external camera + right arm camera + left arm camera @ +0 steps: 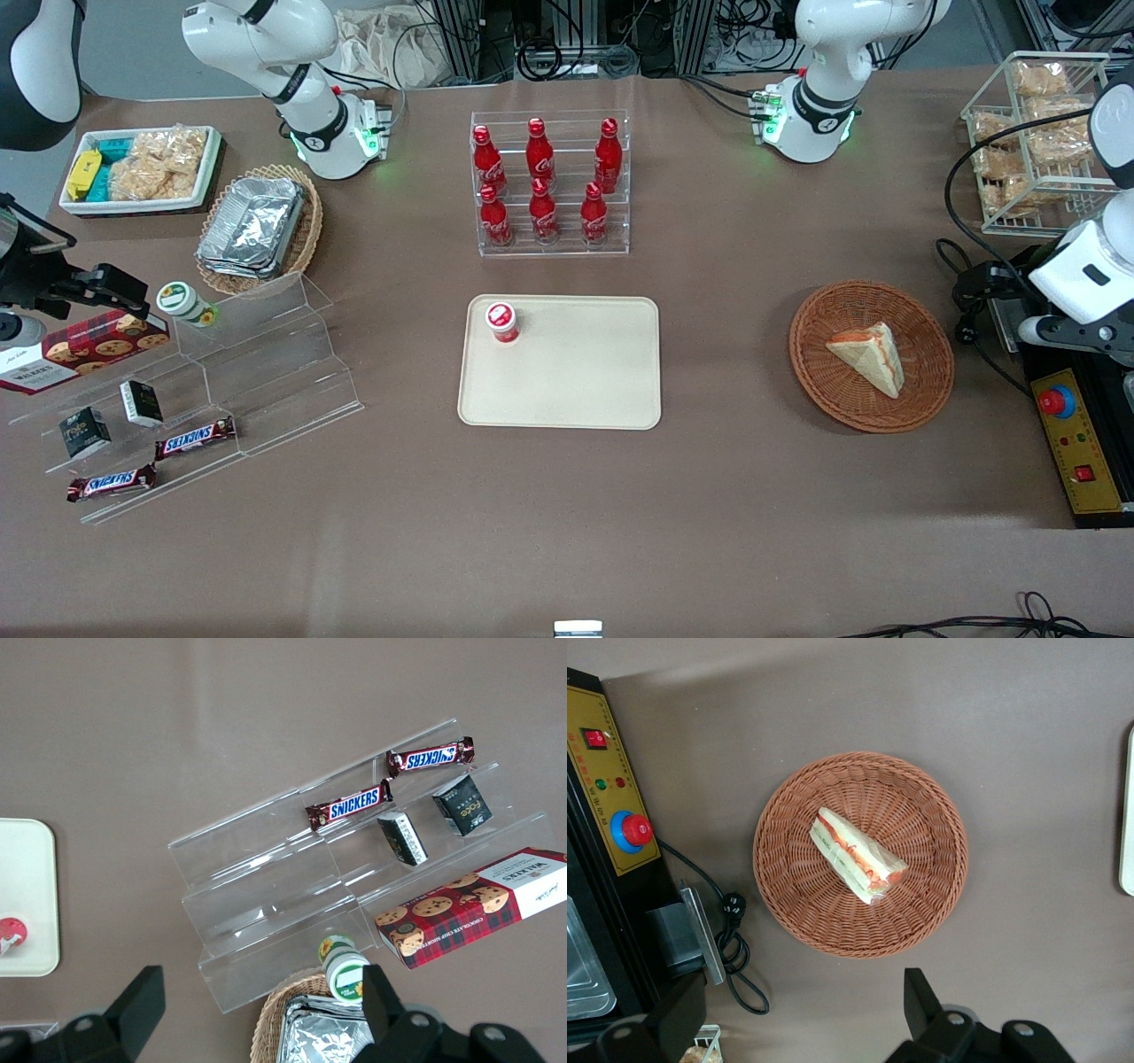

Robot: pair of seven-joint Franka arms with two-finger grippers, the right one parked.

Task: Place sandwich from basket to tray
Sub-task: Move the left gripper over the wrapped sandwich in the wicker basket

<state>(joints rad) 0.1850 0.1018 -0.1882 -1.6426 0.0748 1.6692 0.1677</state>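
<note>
Here we find the brown cloth-covered table carrying every item of the task. The flat rectangular beige plastic tray lies near the table's centre, with one small red-capped bottle standing in its corner; the remaining tray surface is bare. The round reddish-brown woven wicker basket sits toward the working arm's end of the table, well apart from the tray.

The triangular wedge sandwich of pale tan bread lies on its side in the middle of the basket, showing red, orange and green filling along one long edge. It appears wrapped in clear film.

The left arm's gripper hangs high above the basket, not yet down at the sandwich. We see its two black fingers spread wide and holding nothing.

We judge the sandwich light, soft and easily crushed, and the film likely slippery. We recommend closing across the two flat bread faces at mid-wedge, where it is thickest, with gentle force. Avoid the thin tip and the filling edge.
</note>
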